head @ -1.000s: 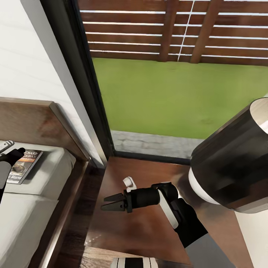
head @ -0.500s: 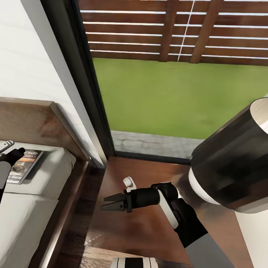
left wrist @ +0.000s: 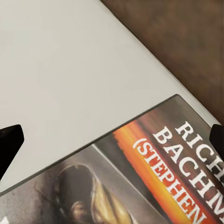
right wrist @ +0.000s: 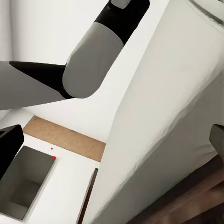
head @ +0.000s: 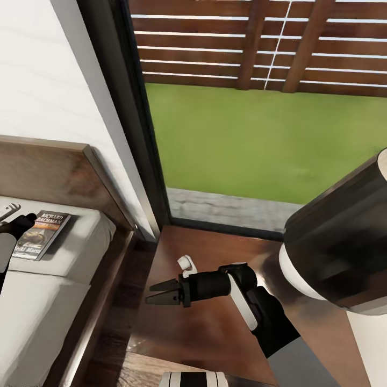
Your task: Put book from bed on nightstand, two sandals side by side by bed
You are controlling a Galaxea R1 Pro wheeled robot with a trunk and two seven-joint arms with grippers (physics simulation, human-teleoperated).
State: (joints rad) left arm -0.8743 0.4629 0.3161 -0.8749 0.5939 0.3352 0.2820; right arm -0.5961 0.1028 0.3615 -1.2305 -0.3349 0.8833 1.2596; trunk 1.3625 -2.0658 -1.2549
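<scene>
Head view looks down at the bed, whose pale grey mattress sits in a dark brown wood frame with a matching headboard. Near the headboard the book lies flat on the mattress, a thin paperback with a dark cover, white lettering, an orange strip and a greyish picture. The left claw hovers at its left edge; in the left wrist view its fingers stand spread wide over the cover. Beside the bed, the glossy dark brown nightstand sits below the right claw, fingers parted, gripping nothing. A black-and-white cylinder stands on the nightstand.
</scene>
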